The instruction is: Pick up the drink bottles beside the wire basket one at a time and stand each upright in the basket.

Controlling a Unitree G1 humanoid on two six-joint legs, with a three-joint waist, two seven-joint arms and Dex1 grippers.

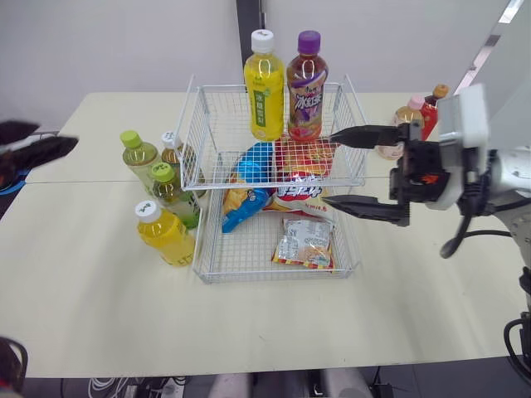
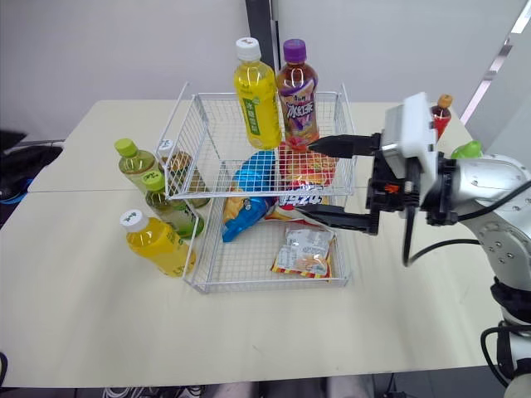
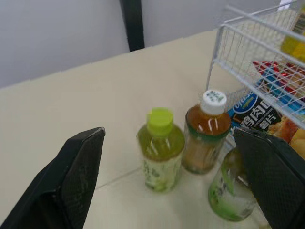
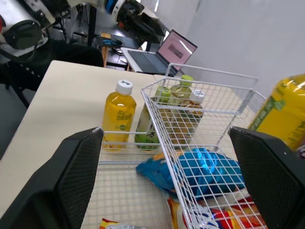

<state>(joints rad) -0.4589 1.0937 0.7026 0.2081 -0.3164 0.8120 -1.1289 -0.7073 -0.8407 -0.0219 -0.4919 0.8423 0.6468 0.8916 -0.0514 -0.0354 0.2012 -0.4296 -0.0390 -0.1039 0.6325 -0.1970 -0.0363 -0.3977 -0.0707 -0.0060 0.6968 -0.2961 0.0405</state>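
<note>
A white wire basket [image 1: 274, 279] stands mid-table. At its back stand two upright bottles, a yellow one with a white cap [image 1: 264, 91] and a purple-capped one [image 1: 305, 87]. Several bottles stand to its left: a green-capped one [image 1: 139, 157], a brown tea [image 1: 172, 148], another green tea [image 1: 172, 192] and an orange drink [image 1: 166, 234]. My right gripper [image 1: 329, 170] hangs open and empty over the basket's right side. Left of that group, my left gripper [image 3: 169, 132] is open and faces the green-capped bottle [image 3: 161, 148] from a short distance.
Snack bags, among them a blue one [image 1: 249, 186] and a flat packet [image 1: 305, 242], lie in the basket. More bottles [image 1: 408, 116] stand at the table's back right, behind my right arm. The near part of the table [image 1: 249, 332] is bare.
</note>
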